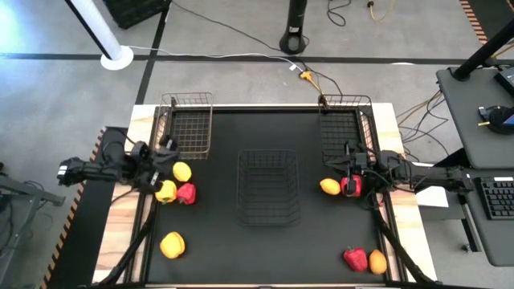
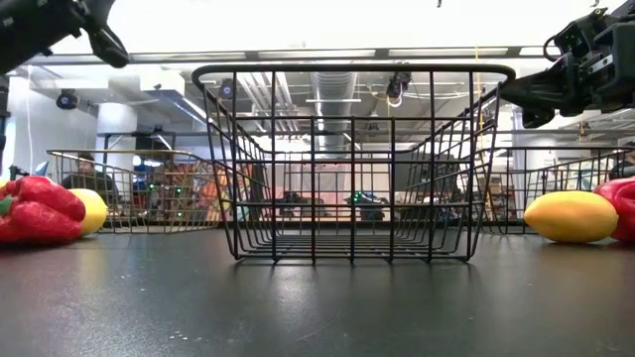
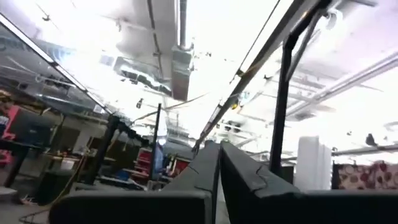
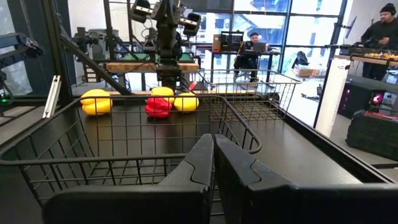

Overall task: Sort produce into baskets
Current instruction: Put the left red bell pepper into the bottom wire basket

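Observation:
Three wire baskets stand on the black table: a copper one (image 1: 186, 124) at the far left, a dark one (image 1: 344, 128) at the far right, and a dark one (image 1: 269, 186) in the middle (image 2: 352, 164). On the left lie a yellow fruit (image 1: 182, 171), a yellow pepper (image 1: 165, 191), a red pepper (image 1: 186, 193) and another yellow pepper (image 1: 172, 245). On the right lie an orange-yellow fruit (image 1: 329, 187), a red pepper (image 1: 351, 186), another red pepper (image 1: 355, 258) and an orange fruit (image 1: 377, 261). My left gripper (image 3: 219, 168) is shut and empty above the left group, tipped upward. My right gripper (image 4: 213, 155) is shut and empty above the right red pepper.
The table's wooden side strips (image 1: 120, 233) run along its left and right edges. Cables (image 1: 313, 80) lie on the floor beyond the far edge. A desk with a keyboard (image 1: 498, 197) stands to the right. People sit in the room beyond (image 4: 254, 43).

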